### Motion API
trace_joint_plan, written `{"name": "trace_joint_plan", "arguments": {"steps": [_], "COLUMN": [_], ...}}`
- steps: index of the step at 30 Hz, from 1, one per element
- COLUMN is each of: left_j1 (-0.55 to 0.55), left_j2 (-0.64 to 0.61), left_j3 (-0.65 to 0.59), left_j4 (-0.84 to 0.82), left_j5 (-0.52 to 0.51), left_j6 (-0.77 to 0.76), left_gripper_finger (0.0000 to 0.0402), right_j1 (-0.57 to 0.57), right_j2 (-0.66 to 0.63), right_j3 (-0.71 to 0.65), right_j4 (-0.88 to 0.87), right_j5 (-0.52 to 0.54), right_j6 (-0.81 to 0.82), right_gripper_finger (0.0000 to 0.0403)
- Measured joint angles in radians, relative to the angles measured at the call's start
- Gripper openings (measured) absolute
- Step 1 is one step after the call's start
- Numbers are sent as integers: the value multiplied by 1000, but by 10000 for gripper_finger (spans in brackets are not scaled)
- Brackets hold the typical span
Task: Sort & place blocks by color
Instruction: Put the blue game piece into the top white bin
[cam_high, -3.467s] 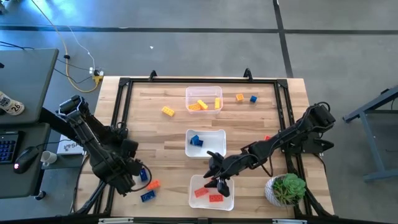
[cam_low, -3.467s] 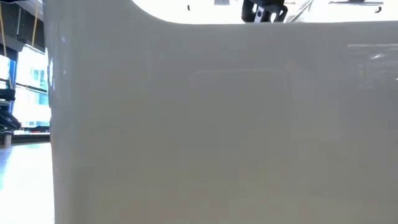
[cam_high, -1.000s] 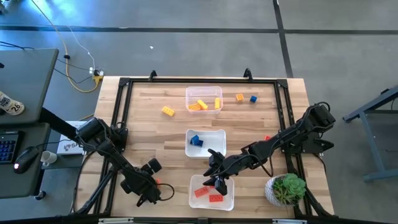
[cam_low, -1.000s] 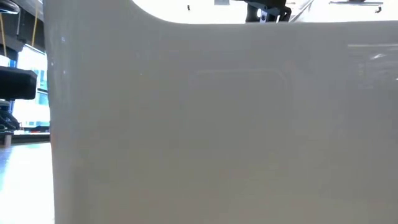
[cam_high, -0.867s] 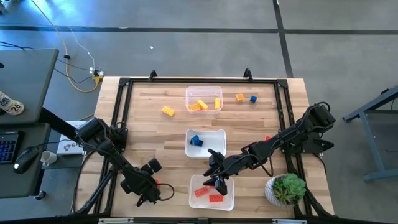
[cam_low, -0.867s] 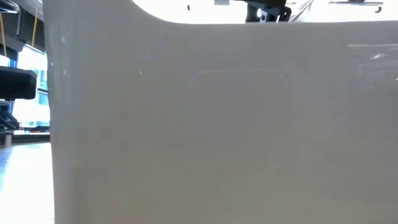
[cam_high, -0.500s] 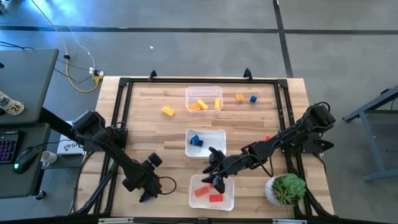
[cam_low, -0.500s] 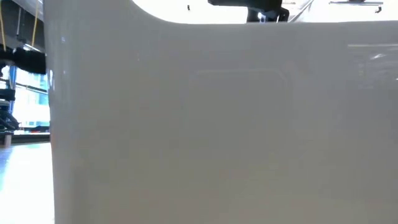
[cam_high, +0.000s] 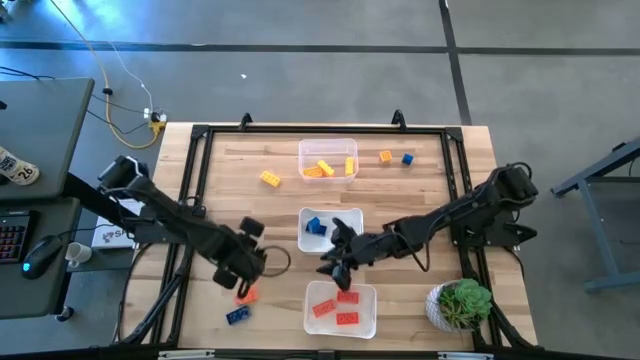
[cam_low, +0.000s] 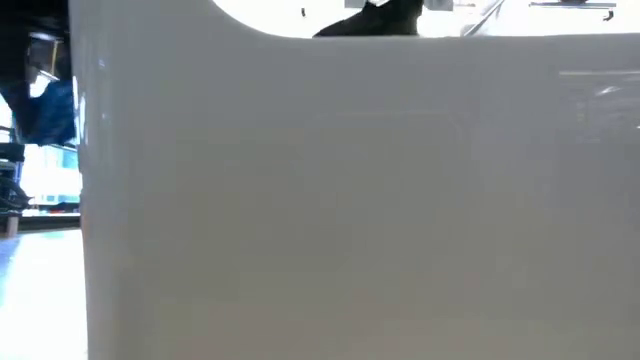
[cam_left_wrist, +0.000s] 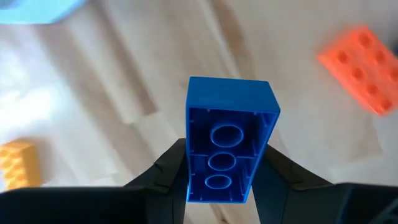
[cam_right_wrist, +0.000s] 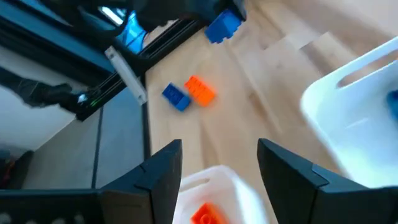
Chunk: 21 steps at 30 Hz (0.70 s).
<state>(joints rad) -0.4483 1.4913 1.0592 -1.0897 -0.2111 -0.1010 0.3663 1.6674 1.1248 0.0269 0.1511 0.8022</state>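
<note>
Holding a blue studded plastic brick (cam_left_wrist: 229, 140) end-on, the left gripper (cam_high: 243, 262) sits lower left of the white blue-brick tub (cam_high: 331, 229); slim grip, so it could tip out in transit. Right gripper (cam_high: 335, 262) hangs spread, empty, between tubs; arms could clash. Some writing legible.

Three tubs in a row down the middle of the tabletop (cam_high: 270, 215)

The plastic tubs (cam_high: 328, 160) hold small studded toy bricks (cam_high: 322, 169); a potted green plant (cam_high: 455, 305) stands at the right front corner.
</note>
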Motion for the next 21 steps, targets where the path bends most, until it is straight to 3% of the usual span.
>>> {"name": "trace_joint_plan", "arguments": {"steps": [10,21], "left_j1": [168,355], "left_j2": [-109,-118], "left_j3": [1,2], "left_j4": [151,361], "left_j5": [-48,24], "left_j6": [-45,76], "left_gripper_finger": [106,106], "right_j1": [-200,-415], "right_j2": [-60,-180], "right_j3": [2,2], "right_j4": [-13,-42], "right_j5": [9,-1], "right_j6": [-151,-310], "right_gripper_finger": [195,195]}}
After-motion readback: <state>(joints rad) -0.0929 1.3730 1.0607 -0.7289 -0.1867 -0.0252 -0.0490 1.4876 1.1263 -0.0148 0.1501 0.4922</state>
